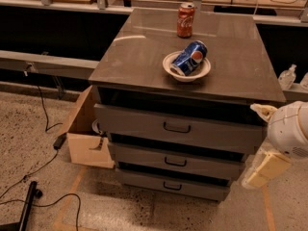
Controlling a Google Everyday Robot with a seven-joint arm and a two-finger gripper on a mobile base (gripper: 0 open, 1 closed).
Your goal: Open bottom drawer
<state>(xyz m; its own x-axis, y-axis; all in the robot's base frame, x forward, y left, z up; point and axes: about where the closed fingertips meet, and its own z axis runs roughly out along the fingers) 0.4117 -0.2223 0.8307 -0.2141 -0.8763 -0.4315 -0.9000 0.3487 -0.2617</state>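
Camera view | my gripper (pixel 266 170) hangs at 4 o'clock off the cabinet (pixel 240 66) corner, low, I judge, to suit the bottom drawer (pixel 144 182) at 6 o'clock | gripper spread: cannot tell | drawer looks shut, loop handle (pixel 172 186) untouched, well apart

Grey cabinet top (pixel 144 57), red can (pixel 185 19), white bowl (pixel 192 76), end effector (pixel 264 171) low right
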